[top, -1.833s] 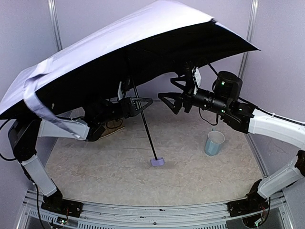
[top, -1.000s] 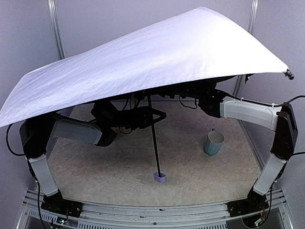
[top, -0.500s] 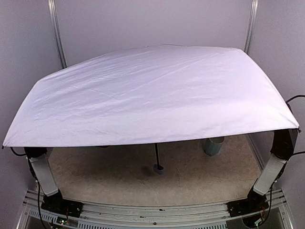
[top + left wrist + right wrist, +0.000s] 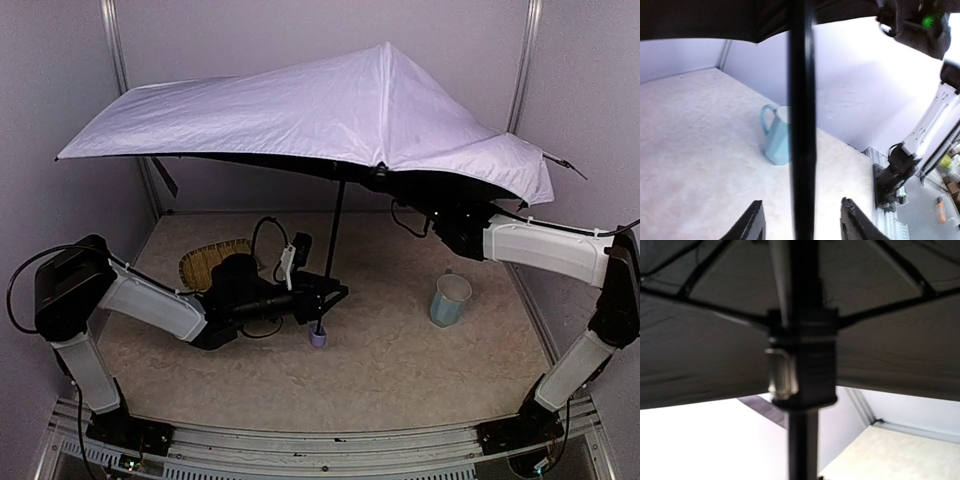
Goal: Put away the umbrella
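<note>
The umbrella [image 4: 330,110] is open and stands upright, with its handle [image 4: 318,338] on the surface [image 4: 400,360]. The left gripper [image 4: 328,296] is low at the shaft [image 4: 334,235], just above the handle. Its jaws are wide, one on each side of the shaft, with a gap on both sides. The right arm [image 4: 540,248] reaches under the canopy, probably near the runner [image 4: 801,365]. The right gripper is in shadow there, closed on the shaft. A mug [image 4: 450,299] stands to the right and a tray [image 4: 213,262] to the left.
</note>
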Robot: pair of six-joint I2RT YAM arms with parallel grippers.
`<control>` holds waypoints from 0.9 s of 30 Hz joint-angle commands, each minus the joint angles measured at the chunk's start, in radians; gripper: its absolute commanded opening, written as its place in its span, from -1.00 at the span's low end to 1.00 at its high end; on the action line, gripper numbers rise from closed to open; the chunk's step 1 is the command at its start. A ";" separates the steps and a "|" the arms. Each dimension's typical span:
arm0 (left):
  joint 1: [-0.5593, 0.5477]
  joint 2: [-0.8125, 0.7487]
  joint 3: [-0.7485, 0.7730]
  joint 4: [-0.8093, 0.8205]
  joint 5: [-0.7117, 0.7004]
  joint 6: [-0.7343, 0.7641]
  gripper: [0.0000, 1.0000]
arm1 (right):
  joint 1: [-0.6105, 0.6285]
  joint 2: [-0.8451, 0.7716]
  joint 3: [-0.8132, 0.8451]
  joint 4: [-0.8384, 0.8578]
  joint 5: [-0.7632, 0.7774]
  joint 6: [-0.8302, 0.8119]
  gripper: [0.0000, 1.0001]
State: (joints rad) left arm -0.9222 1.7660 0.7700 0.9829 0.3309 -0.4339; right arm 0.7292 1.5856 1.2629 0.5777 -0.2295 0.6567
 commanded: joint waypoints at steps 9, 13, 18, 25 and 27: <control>-0.001 -0.027 -0.023 0.104 -0.029 -0.048 -1.00 | -0.028 -0.016 0.000 0.148 -0.085 0.003 -0.14; -0.022 -0.023 -0.018 0.150 -0.021 -0.051 -1.00 | -0.047 0.044 -0.003 0.317 -0.088 0.086 0.18; -0.047 -0.027 -0.001 0.134 -0.042 -0.019 -1.00 | -0.050 0.132 0.066 0.439 -0.058 0.163 0.07; -0.061 -0.046 -0.012 0.135 -0.059 0.008 -1.00 | -0.049 0.166 0.083 0.475 0.020 0.156 -0.04; -0.064 -0.048 -0.018 0.146 -0.061 0.012 -1.00 | -0.050 0.168 0.086 0.462 0.043 0.145 -0.05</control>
State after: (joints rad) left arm -0.9585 1.7657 0.7433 1.0237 0.2436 -0.5156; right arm 0.6903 1.7485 1.3159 0.9947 -0.2638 0.8047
